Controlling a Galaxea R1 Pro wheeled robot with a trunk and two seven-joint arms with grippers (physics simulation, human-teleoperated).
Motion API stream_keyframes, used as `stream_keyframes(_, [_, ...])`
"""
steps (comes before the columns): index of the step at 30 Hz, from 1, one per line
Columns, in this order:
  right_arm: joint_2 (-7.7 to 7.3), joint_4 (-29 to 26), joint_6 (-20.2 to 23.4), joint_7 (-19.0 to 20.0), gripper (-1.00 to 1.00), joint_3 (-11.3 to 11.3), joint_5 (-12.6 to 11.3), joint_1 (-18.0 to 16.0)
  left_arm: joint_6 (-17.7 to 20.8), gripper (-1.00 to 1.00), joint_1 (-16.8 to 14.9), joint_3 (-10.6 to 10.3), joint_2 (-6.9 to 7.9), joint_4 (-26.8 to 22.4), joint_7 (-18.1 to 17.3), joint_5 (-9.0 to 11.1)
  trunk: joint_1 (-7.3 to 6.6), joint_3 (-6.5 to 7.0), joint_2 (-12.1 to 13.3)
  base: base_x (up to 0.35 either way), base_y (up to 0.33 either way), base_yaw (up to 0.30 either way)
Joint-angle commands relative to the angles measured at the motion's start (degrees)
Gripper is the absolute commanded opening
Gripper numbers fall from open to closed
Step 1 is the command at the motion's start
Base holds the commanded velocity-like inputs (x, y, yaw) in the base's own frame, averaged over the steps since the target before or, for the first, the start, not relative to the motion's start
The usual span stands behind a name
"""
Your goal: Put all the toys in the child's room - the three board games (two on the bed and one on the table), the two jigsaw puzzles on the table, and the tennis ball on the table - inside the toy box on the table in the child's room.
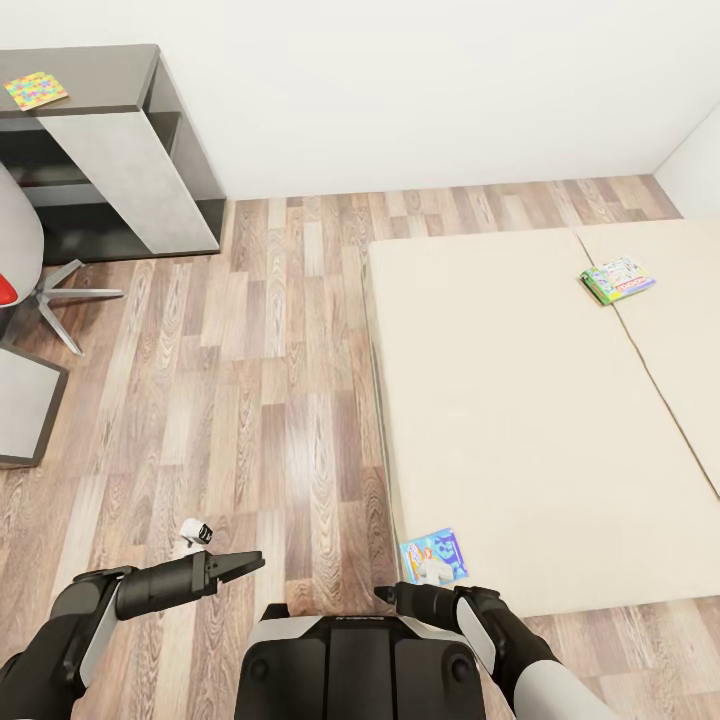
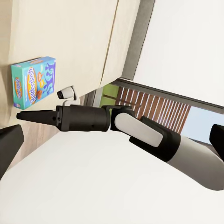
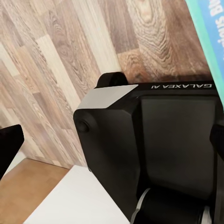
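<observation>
A blue board game (image 1: 435, 556) lies on the near left corner of the beige bed (image 1: 520, 420); it is also the teal box (image 2: 33, 82) in the left wrist view, and its edge (image 3: 207, 28) shows in the right wrist view. A green board game (image 1: 617, 279) lies far back on the bed's right side. A flat colourful box (image 1: 36, 90) rests on the grey desk (image 1: 110, 130) at the back left. My left gripper (image 1: 250, 563) hovers over the floor, open and empty. My right gripper (image 1: 385, 597) (image 2: 21, 115) is tucked by my trunk just short of the blue game, open and empty.
Wood floor (image 1: 270, 380) runs between the desk and the bed. A swivel chair (image 1: 30, 280) with star legs stands at the left, and a grey tabletop corner (image 1: 25, 400) juts in below it. White walls close the back and right.
</observation>
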Motion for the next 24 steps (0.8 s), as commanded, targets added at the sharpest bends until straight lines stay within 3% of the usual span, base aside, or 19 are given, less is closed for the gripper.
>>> stream_keyframes(1, [0.00, -0.08, 0.44, 0.01, 1.00, -0.04, -0.43, 0.00, 0.61, 1.00, -0.01, -0.01, 0.01, -0.01, -0.20, 0.00, 0.03, -0.06, -0.08, 0.000, 0.000, 0.000])
stream_keyframes(19, [-0.49, -0.31, 0.61, 0.50, 1.00, -0.02, -0.43, 0.00, 0.60, 1.00, -0.01, 0.08, 0.01, -0.01, -0.14, 0.00, 0.03, -0.06, -0.08, 0.000, 0.000, 0.000])
stream_keyframes(24, [-0.93, -5.11, 2.17, 0.92, 1.00, 0.24, -0.49, 0.61, 0.56, 1.00, -0.01, 0.01, 0.01, -0.01, -0.12, 0.00, 0.03, -0.06, -0.08, 0.000, 0.000, 0.000])
